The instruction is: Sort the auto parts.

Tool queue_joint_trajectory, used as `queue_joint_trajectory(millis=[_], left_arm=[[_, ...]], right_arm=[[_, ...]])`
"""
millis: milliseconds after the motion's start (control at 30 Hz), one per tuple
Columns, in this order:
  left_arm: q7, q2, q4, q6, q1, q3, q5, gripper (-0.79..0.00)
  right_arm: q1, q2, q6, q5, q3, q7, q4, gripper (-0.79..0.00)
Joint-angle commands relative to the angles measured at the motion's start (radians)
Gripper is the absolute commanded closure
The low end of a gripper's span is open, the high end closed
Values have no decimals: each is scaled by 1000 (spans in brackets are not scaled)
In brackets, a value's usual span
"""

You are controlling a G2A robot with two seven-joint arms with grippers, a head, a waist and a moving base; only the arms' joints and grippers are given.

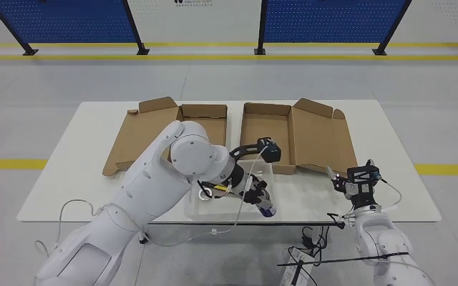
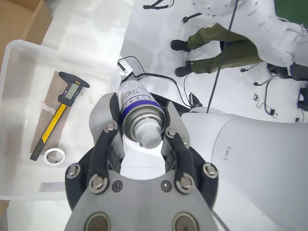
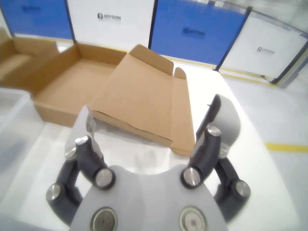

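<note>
The left gripper [image 1: 257, 194] grips a can [image 1: 265, 208] near the front edge of the table [image 1: 401, 143]. A clear bin [image 1: 195, 209] sits just to the gripper's left, under the arm. Beyond the gripper lie two open boxes, one [image 1: 266, 129] straight ahead and the other [image 1: 205, 116] ahead-left. The right gripper [image 1: 333, 179] is well apart to its right, by a box flap [image 1: 318, 139].

Top camera: above the arms, looking down on the whole counter [image 1: 71, 164]. Left wrist camera: close behind left gripper [image 2: 142, 102], aimed down past the counter edge at clear bin [image 2: 14, 46] and floor [image 2: 168, 13]. Right wrist camera: low behind right gripper [image 3: 151, 106], facing across the counter to the open cardboard box [image 3: 79, 73], shared with top view.
</note>
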Motion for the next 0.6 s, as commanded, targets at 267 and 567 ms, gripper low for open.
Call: queue_joint_trajectory(millis=[267,567], left_arm=[[0,31,-12,1,-33,54,-54,0],[0,47,3,-6,-57,80,-80,0]], right_arm=[[0,0,0,0,0,0,0,-785],[0,0,0,0,0,0,0,-785]])
